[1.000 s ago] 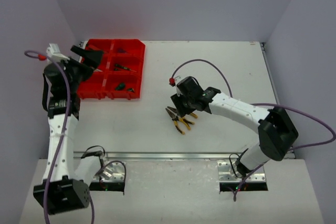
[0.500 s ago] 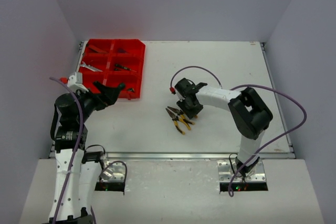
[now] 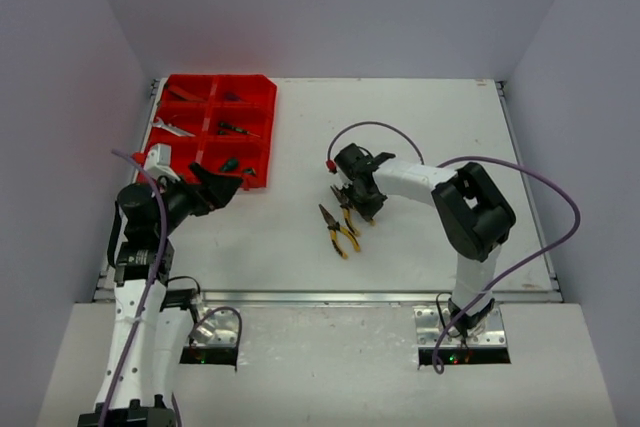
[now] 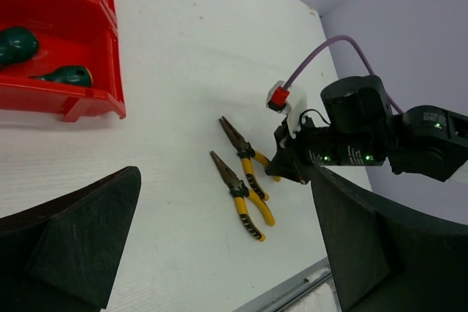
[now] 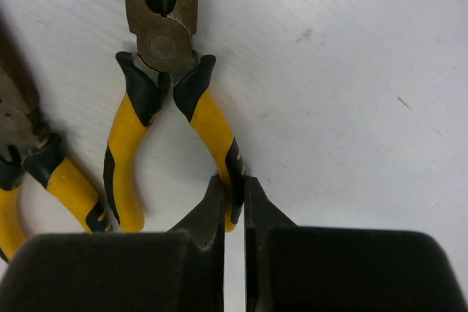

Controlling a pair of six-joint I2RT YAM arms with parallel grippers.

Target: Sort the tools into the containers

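Note:
The red organiser tray lies at the far left of the table and holds several tools, among them a silver wrench and green-handled screwdrivers. Two yellow-black-handled pliers lie mid-table. My right gripper is shut on one handle of the farther pliers, with both fingers clamping the handle tip. The nearer pliers lie free beside them and also show in the left wrist view. My left gripper is open and empty, hovering just near the tray's front edge.
The metal rail runs along the table's near edge. Grey walls close in the table on the left, back and right. The right arm's purple cable loops over the table behind the gripper.
My left arm has pulled back from over the tray toward the near side, gripper open. My right arm has come down and shut its gripper, and the gripped pliers have shifted slightly away from the other pair.

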